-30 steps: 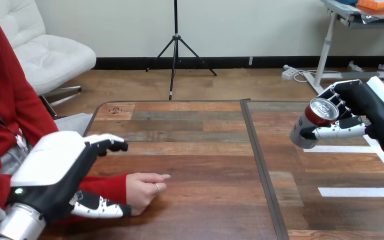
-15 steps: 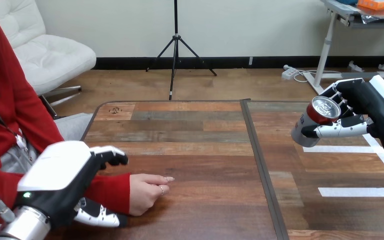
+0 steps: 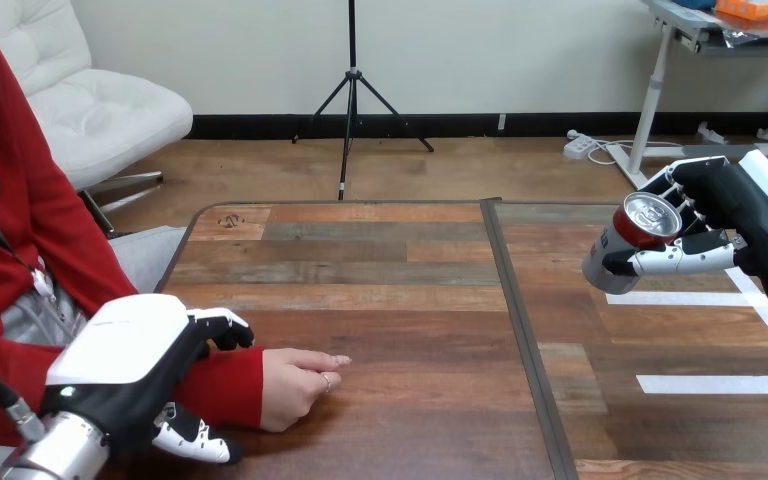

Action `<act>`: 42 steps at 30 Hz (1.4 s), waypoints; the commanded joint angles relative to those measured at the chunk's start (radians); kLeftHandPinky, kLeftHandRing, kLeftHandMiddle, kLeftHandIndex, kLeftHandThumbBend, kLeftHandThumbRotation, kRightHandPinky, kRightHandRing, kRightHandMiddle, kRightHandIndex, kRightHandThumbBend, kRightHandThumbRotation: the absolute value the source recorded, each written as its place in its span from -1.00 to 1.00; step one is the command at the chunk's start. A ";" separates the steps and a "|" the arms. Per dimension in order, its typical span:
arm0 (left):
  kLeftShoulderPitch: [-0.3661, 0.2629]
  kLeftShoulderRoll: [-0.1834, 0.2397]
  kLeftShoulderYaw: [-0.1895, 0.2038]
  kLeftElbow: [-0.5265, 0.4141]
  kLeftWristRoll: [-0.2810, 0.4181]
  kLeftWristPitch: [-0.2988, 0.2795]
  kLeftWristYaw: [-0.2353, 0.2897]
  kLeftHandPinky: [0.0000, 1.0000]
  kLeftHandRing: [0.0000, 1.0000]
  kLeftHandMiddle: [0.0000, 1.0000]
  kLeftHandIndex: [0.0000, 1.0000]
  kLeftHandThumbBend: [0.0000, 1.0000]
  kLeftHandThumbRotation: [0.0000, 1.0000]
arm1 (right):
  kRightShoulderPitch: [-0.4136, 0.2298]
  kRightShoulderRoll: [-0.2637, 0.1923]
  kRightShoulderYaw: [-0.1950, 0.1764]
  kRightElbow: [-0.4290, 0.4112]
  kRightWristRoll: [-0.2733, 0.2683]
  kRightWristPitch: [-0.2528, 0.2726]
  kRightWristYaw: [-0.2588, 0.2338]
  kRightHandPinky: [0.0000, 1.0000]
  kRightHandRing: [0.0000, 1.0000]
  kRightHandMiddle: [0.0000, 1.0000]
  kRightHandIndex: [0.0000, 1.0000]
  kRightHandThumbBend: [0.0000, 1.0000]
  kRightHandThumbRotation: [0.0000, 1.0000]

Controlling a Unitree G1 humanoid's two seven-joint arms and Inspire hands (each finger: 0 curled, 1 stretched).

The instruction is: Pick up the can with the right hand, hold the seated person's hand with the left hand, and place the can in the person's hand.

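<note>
- At the lower left, the robot's left hand [image 3: 130, 350], black with a white shell on its back, lies over the person's red sleeve [image 3: 222, 385], just behind the wrist. From this angle one cannot tell whether it grips the arm or only rests above it.
- Just right of it, the person's hand [image 3: 295, 385] rests on the table, loosely closed, one finger pointing right.
- The wooden plank table [image 3: 400, 300] spans the scene, with a dark seam [image 3: 522, 340] running front to back right of centre.
- Three white tape strips [image 3: 720, 383] lie on the table's right part.
- At the far right, the robot's right hand [image 3: 750, 225] is raised above the table, well apart from the person's hand. Its fingers [image 3: 685, 205] and thumb are wrapped around a red and silver drinks can [image 3: 622, 240], which is tilted with its silver top facing up and toward the viewer.
</note>
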 commanded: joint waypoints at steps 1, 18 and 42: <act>-0.083 0.029 -0.020 0.042 0.019 0.007 0.031 0.26 0.40 0.45 0.41 1.00 -0.83 | -0.037 -0.006 -0.031 -0.071 0.020 -0.004 -0.015 -0.40 -0.30 -0.15 -0.04 0.47 -1.00; -0.153 0.026 -0.083 0.193 0.063 0.008 0.106 0.33 0.44 0.47 0.44 1.00 -0.90 | -0.038 -0.008 -0.034 -0.056 0.023 -0.018 -0.016 -0.43 -0.32 -0.15 -0.04 0.46 -1.00; -0.235 0.024 -0.188 0.385 0.123 0.026 0.241 0.41 0.51 0.53 0.49 1.00 -0.93 | -0.035 -0.014 -0.039 -0.058 0.026 -0.031 -0.013 -0.51 -0.39 -0.16 -0.05 0.46 -1.00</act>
